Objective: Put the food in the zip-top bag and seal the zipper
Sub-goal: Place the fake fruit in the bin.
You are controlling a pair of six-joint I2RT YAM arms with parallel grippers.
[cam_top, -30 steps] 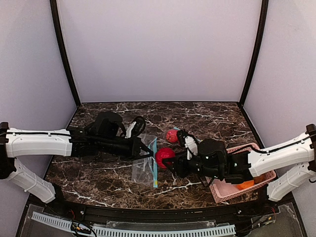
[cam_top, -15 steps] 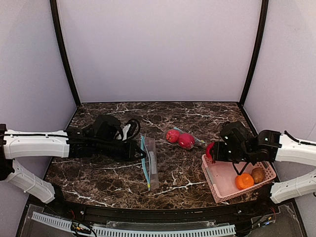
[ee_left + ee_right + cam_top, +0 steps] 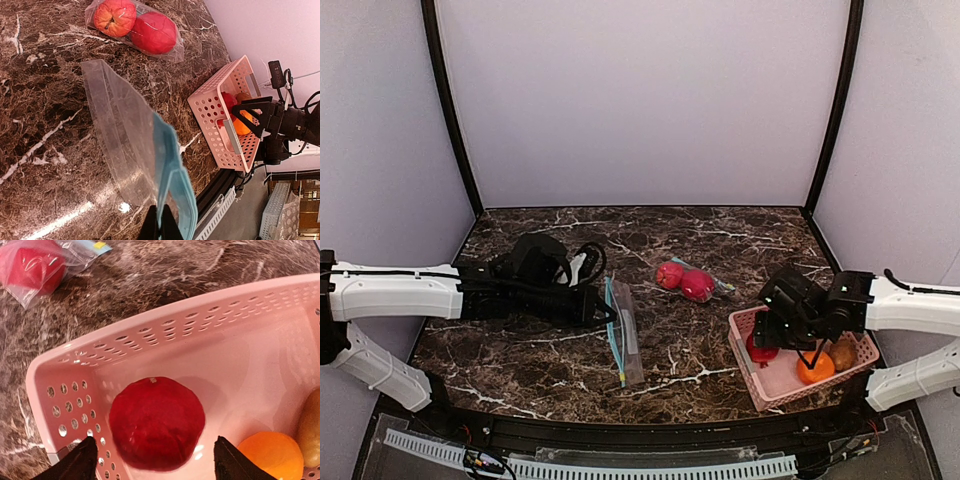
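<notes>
At 4 o'clock on the marble worktop (image 3: pixel 520 350), nearest the arm bases, sits a pink perforated basket (image 3: pixel 165 330). The right jaws hang over it, spread apart and clamped on nothing, one dark tip on either side of a glossy red fruit (image 3: pixel 156 422). That fruit lies on the basket floor in the corner towards the middle of the worktop. An orange fruit (image 3: pixel 270 455) lies at 4 o'clock from it, and a brown oval piece (image 3: pixel 312 425) lies just beside the orange one at the wrist view's right edge.

Just near of centre, at 7 o'clock, is the empty zip-top bag (image 3: pixel 628 340). Its blue zipper strip (image 3: pixel 172 190) runs near to far. The left jaws are shut tight on that strip, pinching it up, while the clear body slopes down onto the worktop. No food is inside it.

Farther back, at 2 o'clock from the empty bag and well apart from the basket, a second clear bag (image 3: pixel 172 47) lies flat. It holds two red fruits (image 3: pixel 685 280), which touch each other.
</notes>
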